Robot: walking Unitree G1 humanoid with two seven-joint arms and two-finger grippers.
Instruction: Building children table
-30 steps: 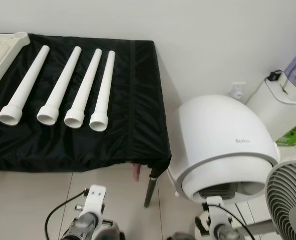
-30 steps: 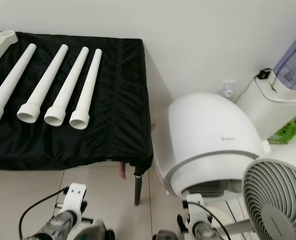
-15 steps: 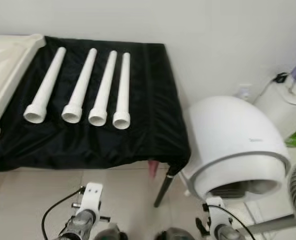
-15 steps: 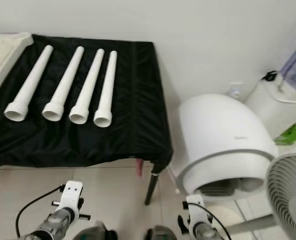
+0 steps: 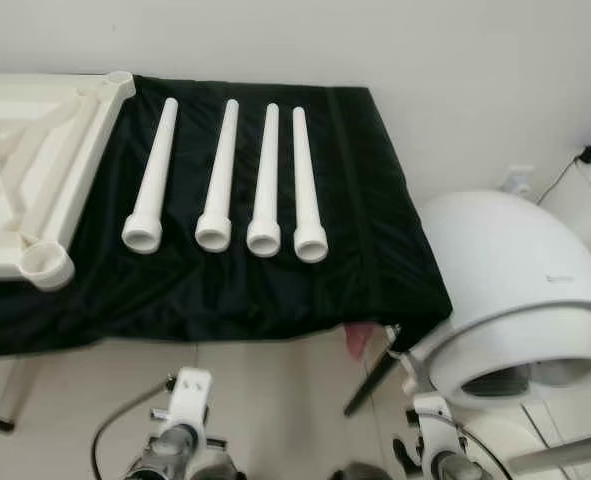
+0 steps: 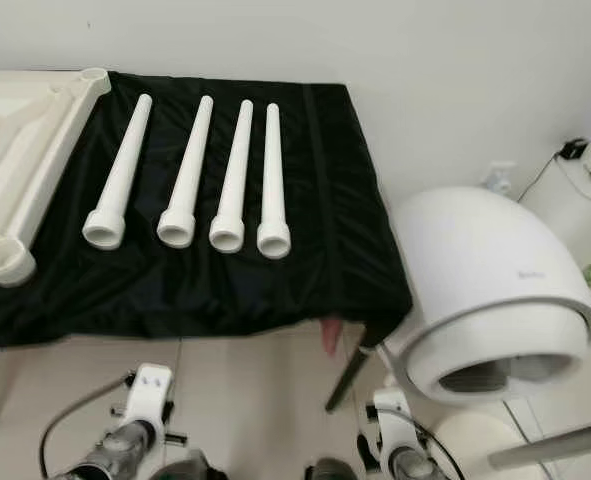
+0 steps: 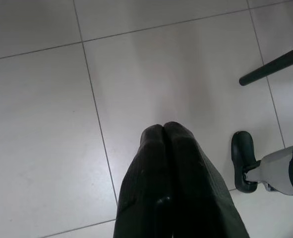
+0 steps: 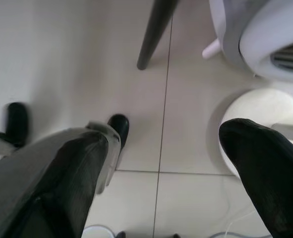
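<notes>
Hanging low at the bottom of the frame, both arms are idling above the pale floor tiles (image 7: 37, 124). The left gripper (image 7: 163, 126) is pointing down at the tiles with its two black fingers (image 7: 146, 168) pressed tip to tip, holding nothing. The right gripper (image 8: 163, 134) is keeping its two fingers (image 8: 74, 173) spread wide, with bare floor showing between them.

A strip of open tile is lying between the arms and the near edge of the table, giving room to step in. One slanted black table leg (image 5: 367, 382) is standing at the lower right of the cloth, with a small pink tag (image 5: 358, 340) hanging beside it.

Farther up, a black cloth (image 5: 375, 240) is draping over the table and down its front edge. Four white table legs (image 5: 265, 185) are lying on it side by side, near each other but apart, flared open ends facing the robot. At the upper left, one cream tabletop (image 5: 70, 160) is resting upside down, ribs showing, with two round corner sockets in view; its near corner is sitting close to the front edge.

At the right, one white domed appliance (image 6: 490, 270) is sitting just beside the table corner; small grey lettering on it is too faint to read. A white wall (image 5: 425, 50) is closing the far side.
</notes>
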